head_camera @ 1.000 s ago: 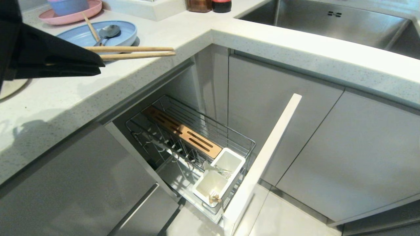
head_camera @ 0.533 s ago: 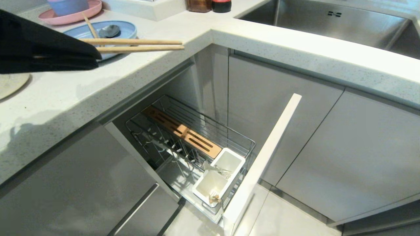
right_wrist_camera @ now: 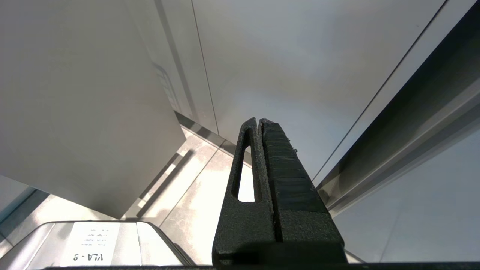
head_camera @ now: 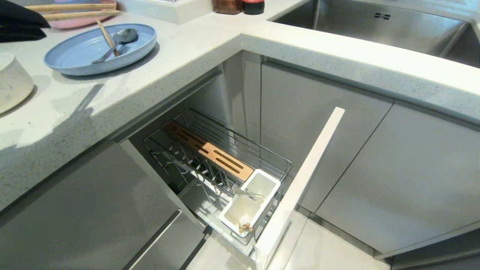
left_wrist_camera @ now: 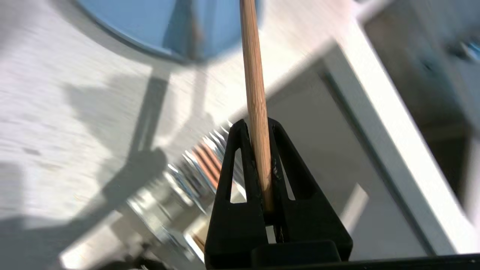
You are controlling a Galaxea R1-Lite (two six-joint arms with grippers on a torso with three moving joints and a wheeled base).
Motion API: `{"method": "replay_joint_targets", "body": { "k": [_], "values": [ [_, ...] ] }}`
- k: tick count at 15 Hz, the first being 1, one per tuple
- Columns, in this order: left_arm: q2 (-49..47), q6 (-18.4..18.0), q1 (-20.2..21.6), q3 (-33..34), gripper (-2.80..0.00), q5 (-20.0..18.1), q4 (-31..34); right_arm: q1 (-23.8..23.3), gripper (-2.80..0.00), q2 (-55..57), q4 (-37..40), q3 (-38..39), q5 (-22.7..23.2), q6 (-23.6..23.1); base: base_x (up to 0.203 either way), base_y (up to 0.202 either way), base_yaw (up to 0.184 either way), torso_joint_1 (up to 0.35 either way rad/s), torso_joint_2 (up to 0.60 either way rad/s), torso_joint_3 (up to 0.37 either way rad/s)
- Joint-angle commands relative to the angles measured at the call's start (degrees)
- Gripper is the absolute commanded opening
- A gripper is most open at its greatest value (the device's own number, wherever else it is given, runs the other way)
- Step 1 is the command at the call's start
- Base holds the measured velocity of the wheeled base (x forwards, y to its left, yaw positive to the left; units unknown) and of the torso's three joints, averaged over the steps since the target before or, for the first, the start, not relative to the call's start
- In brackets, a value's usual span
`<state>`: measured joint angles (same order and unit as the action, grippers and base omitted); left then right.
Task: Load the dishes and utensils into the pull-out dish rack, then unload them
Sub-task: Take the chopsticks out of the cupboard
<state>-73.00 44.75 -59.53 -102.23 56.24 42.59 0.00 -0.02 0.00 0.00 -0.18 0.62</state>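
Note:
My left gripper [head_camera: 40, 25] is at the far left of the counter, shut on the pair of light-wood chopsticks [head_camera: 75, 11], which stick out level over the pink plate [head_camera: 90, 21]. In the left wrist view the fingers [left_wrist_camera: 256, 125] clamp a chopstick [left_wrist_camera: 253, 75]. The light-blue plate [head_camera: 75, 56] lies on the counter with a metal spoon [head_camera: 122, 37] and a wooden stick in it. The off-white bowl [head_camera: 11, 82] stands at the left edge. Below, the pull-out dish rack [head_camera: 225, 142] stands open, with a fork [head_camera: 245, 193] across its white cups [head_camera: 240, 212]. My right gripper [right_wrist_camera: 258, 122] is shut and empty, beside the cabinet fronts.
The rack's pale front panel [head_camera: 300, 180] juts out over the floor. The steel sink [head_camera: 375, 26] is at the back right. Two dark jars [head_camera: 240, 5] stand behind the counter corner. The grey cabinet doors [head_camera: 405, 176] are shut.
My left gripper has carried the chopsticks back and to the left, from over the blue plate to over the pink plate. The bowl and the whole blue plate now show.

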Motion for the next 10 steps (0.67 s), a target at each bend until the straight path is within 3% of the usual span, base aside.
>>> {"method": "replay_joint_targets", "body": {
  "k": [1,3,10],
  "values": [
    [-2.05,0.35,1.37,0.37,-2.8,4.51,-0.08,0.0,-2.8,0.02,0.0,0.09,0.0,-0.01,0.0,0.0,0.0,0.0,0.0,0.0],
    [-3.17,0.4,4.26,0.84,-2.8,6.04,-3.15,0.0,-2.8,0.02,0.0,0.09,0.0,-0.01,0.0,0.0,0.0,0.0,0.0,0.0],
    [-9.58,-2.29,22.71,4.16,-2.8,5.99,-18.68,0.0,-2.8,0.02,0.0,0.09,0.0,-0.01,0.0,0.0,0.0,0.0,0.0,0.0]
  ]
}}
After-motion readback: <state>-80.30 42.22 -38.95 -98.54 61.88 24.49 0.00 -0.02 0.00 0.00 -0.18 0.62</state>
